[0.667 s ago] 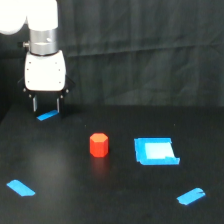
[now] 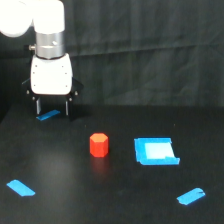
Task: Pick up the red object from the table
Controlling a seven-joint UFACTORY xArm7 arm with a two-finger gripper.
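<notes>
The red object (image 2: pixel 99 145) is a small red-orange hexagonal block standing on the black table (image 2: pixel 100 195), near the middle of the exterior view. My gripper (image 2: pixel 52 108) hangs from the white arm at the back left, above and to the left of the block and apart from it. Its two dark fingers (image 2: pixel 37 107) point down, spread apart with nothing between them.
A white square edged with blue tape lies just right of the block. Blue tape strips lie on the table: one under the gripper (image 2: pixel 47 116), one at the front left (image 2: pixel 21 188), one at the front right (image 2: pixel 191 196). A black fabric backdrop hangs behind.
The gripper has shifted slightly to the exterior view's right and a little lower. The block, white square and tape strips have not moved.
</notes>
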